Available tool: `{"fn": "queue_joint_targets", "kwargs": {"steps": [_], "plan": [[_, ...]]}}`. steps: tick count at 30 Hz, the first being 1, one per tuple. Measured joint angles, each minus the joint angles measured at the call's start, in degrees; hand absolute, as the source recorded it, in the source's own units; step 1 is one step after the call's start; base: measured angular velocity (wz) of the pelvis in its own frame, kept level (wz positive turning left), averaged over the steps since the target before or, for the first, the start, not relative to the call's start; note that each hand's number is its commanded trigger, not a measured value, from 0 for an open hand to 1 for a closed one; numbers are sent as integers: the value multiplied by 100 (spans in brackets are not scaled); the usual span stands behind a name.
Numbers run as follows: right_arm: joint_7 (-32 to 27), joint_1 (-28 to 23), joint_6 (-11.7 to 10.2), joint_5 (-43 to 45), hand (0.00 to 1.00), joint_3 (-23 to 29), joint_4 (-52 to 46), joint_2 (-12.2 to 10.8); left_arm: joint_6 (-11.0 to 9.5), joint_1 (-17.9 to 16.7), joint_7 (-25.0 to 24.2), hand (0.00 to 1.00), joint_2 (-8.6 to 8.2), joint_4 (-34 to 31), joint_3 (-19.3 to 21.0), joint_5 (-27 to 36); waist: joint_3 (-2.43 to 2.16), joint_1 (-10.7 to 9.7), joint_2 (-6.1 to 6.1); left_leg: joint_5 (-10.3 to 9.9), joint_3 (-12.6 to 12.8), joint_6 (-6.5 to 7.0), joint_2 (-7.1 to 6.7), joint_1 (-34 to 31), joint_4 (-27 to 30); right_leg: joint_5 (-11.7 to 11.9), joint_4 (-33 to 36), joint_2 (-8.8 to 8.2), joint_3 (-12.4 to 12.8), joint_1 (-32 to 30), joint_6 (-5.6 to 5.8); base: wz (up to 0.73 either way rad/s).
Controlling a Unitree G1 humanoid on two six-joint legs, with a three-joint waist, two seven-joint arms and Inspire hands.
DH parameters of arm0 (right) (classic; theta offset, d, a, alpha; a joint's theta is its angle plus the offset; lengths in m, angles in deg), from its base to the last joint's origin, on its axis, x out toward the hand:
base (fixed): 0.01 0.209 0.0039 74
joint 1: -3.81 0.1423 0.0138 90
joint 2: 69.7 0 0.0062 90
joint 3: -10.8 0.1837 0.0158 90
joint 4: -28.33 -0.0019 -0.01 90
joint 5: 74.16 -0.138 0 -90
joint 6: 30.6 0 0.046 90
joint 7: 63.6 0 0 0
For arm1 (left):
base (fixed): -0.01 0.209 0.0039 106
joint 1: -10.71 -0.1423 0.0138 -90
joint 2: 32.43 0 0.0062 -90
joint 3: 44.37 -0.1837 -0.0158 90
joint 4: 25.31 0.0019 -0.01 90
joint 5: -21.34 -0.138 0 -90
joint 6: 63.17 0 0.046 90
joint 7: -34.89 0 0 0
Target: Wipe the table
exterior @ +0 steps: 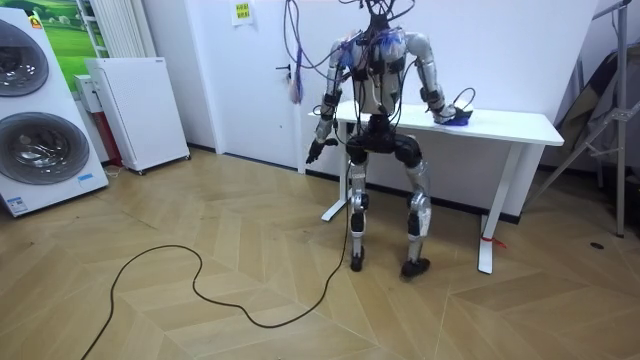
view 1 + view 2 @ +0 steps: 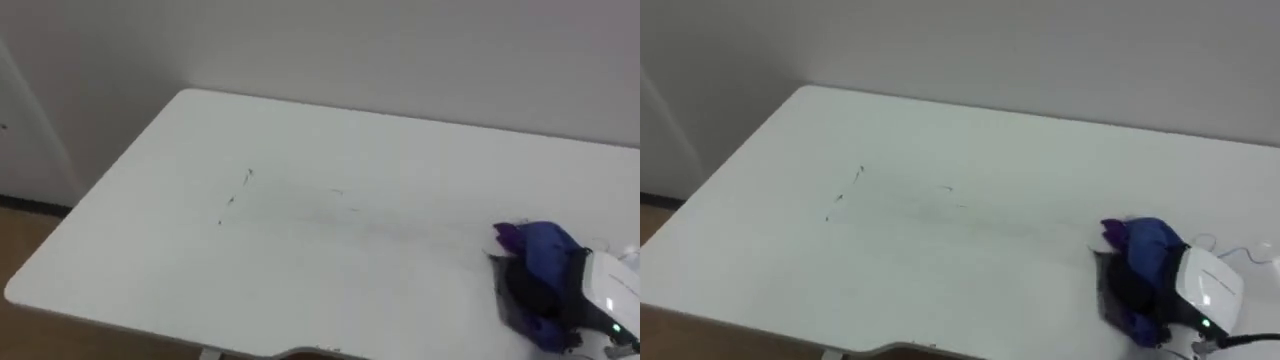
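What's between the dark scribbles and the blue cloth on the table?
Bare white table, apart from a few fainter specks just right of the dark scribbles. Nothing else lies before the blue cloth. Both eye views show it.

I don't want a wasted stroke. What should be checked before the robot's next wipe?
1. The blue cloth is on the table at the right robot hand: ok.
2. Grip on the cloth: cannot tell.
3. The dark marks are wiped away: not ok, they lie left of the cloth.
4. Tabletop between cloth and marks is bare: ok.
5. The left robot hand is off the table: ok, it hangs by the table's end.
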Motion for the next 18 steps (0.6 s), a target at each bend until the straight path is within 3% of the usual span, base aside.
{"fn": "queue_joint_targets", "kwargs": {"steps": [1, 2, 3, 5, 6, 7, 8, 9, 10, 11, 12, 14, 15, 17, 18], "plan": [[181, 350, 88, 54, 100, -201, -7, -95, -4, 220, 9, 0, 22, 139, -27, 10, 59, 189, -59, -16, -263, -30, 52, -230, 164, 6, -308, -94, 7, -13, 26, -71], [418, 744, 114, 257, 100, -432, -54, -285, -4, 371, 25, 0, 39, 228, -126, 43, 103, 277, -148, -4, -618, -74, 62, -506, 294, 101, -788, -136, -8, 36, 158, -64], [548, 919, 132, 356, 100, -583, -130, -350, -4, 443, 24, 0, 55, 237, -148, 75, 128, 314, -193, 17, -795, -112, 62, -645, 346, 180, -1096, -136, -62, 79, 207, -37], [916, 1573, -56, 652, 100, -1169, -318, -465, -29, 767, 18, 0, 64, 274, -414, 86, 158, 537, -348, 101, -1631, -319, 87, -1179, 494, 601, -2109, 13, -353, 327, 283, -7], [991, 1711, -135, 683, 100, -1224, -357, -468, -62, 858, 16, 0, 66, 321, -468, 86, 162, 611, -396, 123, -1821, -383, 87, -1289, 497, 690, -2246, 79, -444, 355, 287, 0], [1047, 2010, -258, 688, 100, -1316, -358, -468, -125, 925, 14, 0, 72, 358, -475, 71, 162, 765, -510, 172, -2019, -536, 95, -1461, 511, 942, -2339, 197, -456, 373, 257, 13], [1053, 2225, -345, 679, 100, -1301, -286, -416, -151, 906, 19, 0, 56, 389, -474, 62, 155, 843, -586, 222, -2110, -681, 105, -1527, 528, 859, -2369, 258, -595, 507, 490, 23], [1052, 2289, -347, 679, 100, -1284, -246, -368, -152, 831, 10, 0, 24, 389, -474, 64, 172, 837, -514, 248, -2138, -745, 141, -1524, 537, 748, -2331, 318, -627, 561, 571, 55], [1053, 2233, -363, 661, 100, -1171, -221, -215, -161, 602, -48, 0, 10, 351, -473, 91, 162, 778, -401, 357, -2173, -903, 237, -1484, 487, 519, -2193, 400, -725, 652, 519, 75], [1055, 2093, -383, 642, 100, -1045, -154, 11, -181, 392, -70, 0, 53, 269, -433, 147, 148, 713, -402, 498, -2086, -1004, 287, -1427, 350, 201, -1948, 391, -777, 653, 490, 82], [1055, 1981, -417, 643, 100, -930, -126, 147, -170, 264, -71, 0, 63, 243, -354, 143, 141, 669, -421, 563, -1986, -1048, 310, -1413, 269, 38, -1842, 381, -782, 652, 481, 74], [986, 1445, -517, 472, 100, -360, -13, 701, -78, -168, -112, 0, 70, 253, -173, 127, 140, 477, -472, 876, -1797, -1181, 404, -1393, 19, -402, -1444, 384, -817, 595, 409, 60], [922, 1306, -550, 416, 100, -209, 34, 782, -58, -292, -136, 0, 65, 253, -129, 130, 141, 403, -490, 1005, -1762, -1181, 411, -1359, -61, -455, -1393, 387, -820, 601, 373, 40], [709, 747, -628, 187, 100, 403, 176, 926, 0, -578, -220, 0, 37, 254, 65, 117, 115, 88, -609, 1556, -1554, -1163, 513, -1324, -267, -552, -1310, 481, -909, 618, 211, 26], [682, 619, -655, 161, 100, 542, 189, 930, 1, -598, -220, 0, 38, 261, 149, 118, 106, 8, -658, 1667, -1438, -1154, 548, -1322, -300, -582, -1307, 508, -925, 616, 163, 15]]}}
